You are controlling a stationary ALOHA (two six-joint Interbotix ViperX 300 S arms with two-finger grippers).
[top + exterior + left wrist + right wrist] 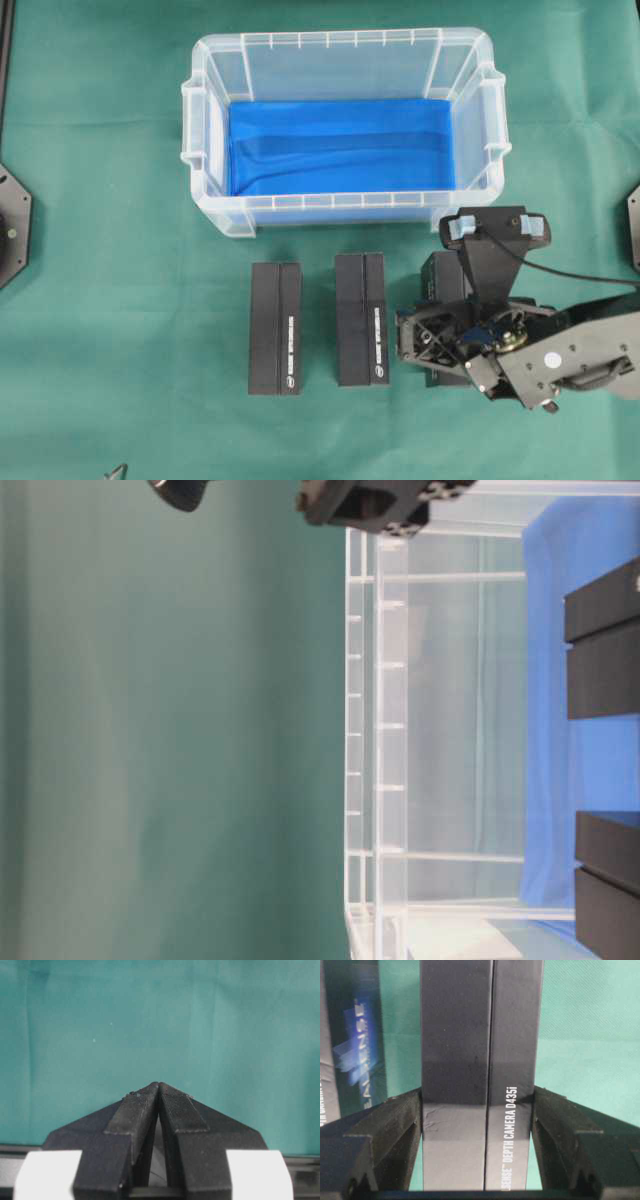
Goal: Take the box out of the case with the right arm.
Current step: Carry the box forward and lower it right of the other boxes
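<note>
Right end effector (479, 1125): clamped on a black rectangular cardboard box (480, 1060) (lying on the green table (120, 300)).
Left end effector (158, 1091): fingers pressed together, holding nothing.
Clear plastic case (345, 210): blue-lined.

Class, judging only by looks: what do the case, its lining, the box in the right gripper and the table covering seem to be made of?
Case: probably moulded plastic, clear and slightly frosted, ribbed under the rim.
Blue lining: thin sheet, film or cloth, faintly creased and glossy.
Box in the right gripper: likely printed cardboard, satin black, white lettering, a seam down its length.
Table covering: matte green, seemingly fabric, softly wrinkled.
</note>
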